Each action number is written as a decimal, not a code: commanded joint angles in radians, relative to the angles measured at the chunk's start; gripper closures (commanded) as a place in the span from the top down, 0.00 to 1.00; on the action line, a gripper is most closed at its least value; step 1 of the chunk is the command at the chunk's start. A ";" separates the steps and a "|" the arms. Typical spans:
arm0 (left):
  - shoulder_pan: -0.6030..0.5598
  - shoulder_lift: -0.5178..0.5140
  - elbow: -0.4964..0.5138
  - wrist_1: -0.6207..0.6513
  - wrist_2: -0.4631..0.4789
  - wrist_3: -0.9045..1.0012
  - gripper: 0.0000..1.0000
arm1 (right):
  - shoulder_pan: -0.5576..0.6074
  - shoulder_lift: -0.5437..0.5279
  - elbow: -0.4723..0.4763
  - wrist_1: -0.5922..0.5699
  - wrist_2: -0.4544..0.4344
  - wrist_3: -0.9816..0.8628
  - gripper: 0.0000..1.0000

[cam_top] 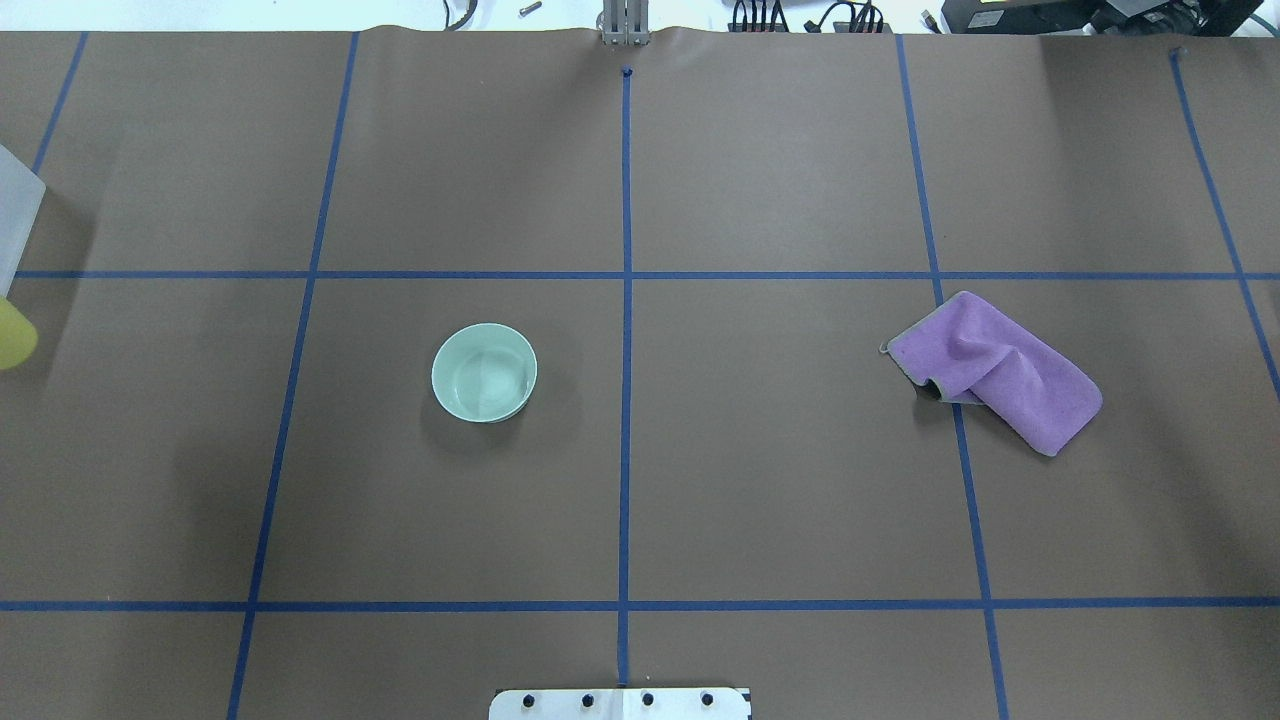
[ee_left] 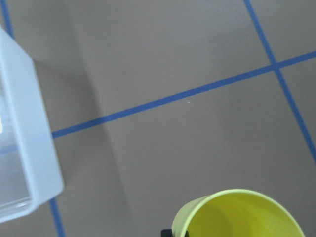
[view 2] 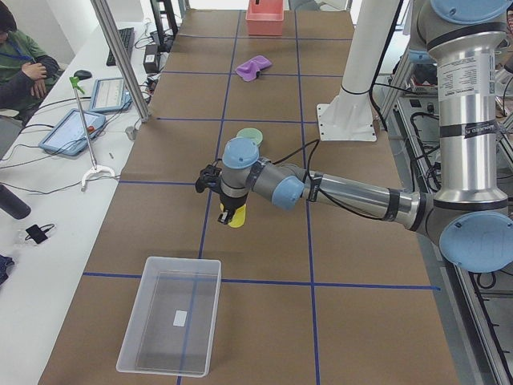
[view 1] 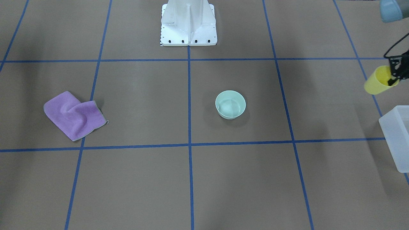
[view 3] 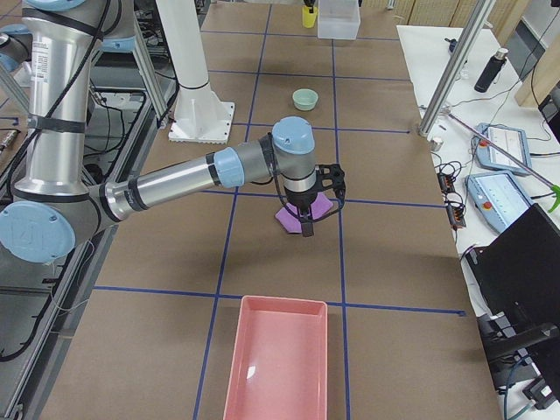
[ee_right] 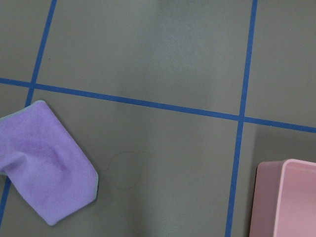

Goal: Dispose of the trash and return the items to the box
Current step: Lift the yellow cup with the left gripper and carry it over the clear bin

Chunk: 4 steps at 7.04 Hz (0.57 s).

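A small yellow tapered plastic cup (view 1: 375, 83) is held tilted near the frosted white rectangular plastic bin (view 1: 396, 140), its rim apparently pinched in the left gripper (view 1: 392, 81). The pale mint-green round plastic bowl (view 1: 230, 104) stands mid-table. The right gripper (view 3: 308, 224) hovers beside a crumpled purple cloth (view 1: 75, 115), finger state unclear.

Yellow cup (view 1: 377, 82): tilted, gripped aloft by the left pincer (view 1: 393, 79), near the counter's (view 1: 143, 95) left edge.
Mint bowl (view 1: 230, 104): upright, mid-counter.
Frosted box (view 2: 171, 325): open, at the left edge.
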 commanded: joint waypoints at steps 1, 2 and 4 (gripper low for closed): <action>-0.168 -0.174 0.320 0.036 -0.005 0.338 0.00 | -0.006 0.001 -0.003 0.000 0.000 0.002 1.00; -0.201 -0.281 0.504 0.013 -0.004 0.416 0.00 | -0.007 0.001 -0.003 0.000 0.000 0.000 1.00; -0.193 -0.319 0.778 -0.291 0.004 0.307 0.00 | -0.007 0.001 -0.002 0.001 0.000 0.002 1.00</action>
